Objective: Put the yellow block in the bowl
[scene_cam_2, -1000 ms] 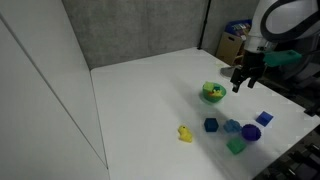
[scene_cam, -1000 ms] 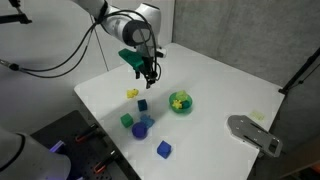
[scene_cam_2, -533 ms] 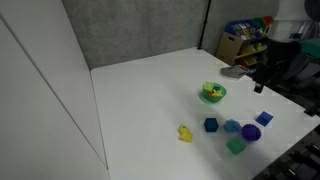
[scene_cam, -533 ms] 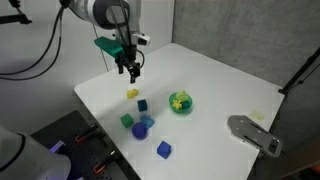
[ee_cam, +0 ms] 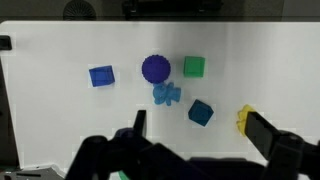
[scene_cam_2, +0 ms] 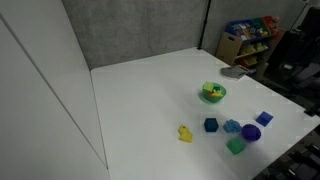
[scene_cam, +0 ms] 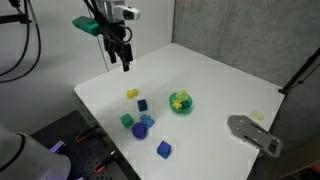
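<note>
White worktop carries the open, empty gripper (scene_cam: 125,65) high above its far edge, with the yellow block (scene_cam: 177,99) apparently in the green bowl (scene_cam: 189,108) toward the centre.

The gripper (scene_cam: 125,63) hangs high from the wrist (scene_cam: 113,27), pointing straight down. In the wrist view its dark fingers (ee_cam: 263,134) stand spread wide apart, with nothing held between them.

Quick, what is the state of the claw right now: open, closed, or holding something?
Claw: open and holding nothing; the wrist view shows it spread wide.
</note>
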`<action>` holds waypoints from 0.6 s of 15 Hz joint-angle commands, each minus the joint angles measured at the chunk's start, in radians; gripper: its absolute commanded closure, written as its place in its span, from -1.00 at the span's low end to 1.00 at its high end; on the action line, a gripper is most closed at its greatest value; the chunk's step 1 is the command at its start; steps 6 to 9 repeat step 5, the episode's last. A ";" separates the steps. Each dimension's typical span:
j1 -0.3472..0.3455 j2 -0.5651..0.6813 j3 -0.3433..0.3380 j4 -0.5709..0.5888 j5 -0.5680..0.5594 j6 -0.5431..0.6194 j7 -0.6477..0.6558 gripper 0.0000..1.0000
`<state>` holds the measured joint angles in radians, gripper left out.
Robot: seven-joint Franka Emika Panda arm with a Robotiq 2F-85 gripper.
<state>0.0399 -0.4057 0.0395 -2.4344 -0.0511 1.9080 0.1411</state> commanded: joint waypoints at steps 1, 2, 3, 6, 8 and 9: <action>-0.013 -0.067 -0.001 -0.039 0.010 0.009 -0.007 -1.00; -0.013 -0.071 -0.004 -0.039 0.014 0.006 -0.013 -1.00; -0.013 -0.065 -0.009 -0.036 0.019 -0.004 -0.025 -1.00; -0.014 -0.049 0.004 -0.027 0.006 -0.002 -0.009 -1.00; -0.014 -0.049 0.004 -0.027 0.006 -0.002 -0.009 -1.00; -0.014 -0.049 0.004 -0.027 0.006 -0.002 -0.009 -1.00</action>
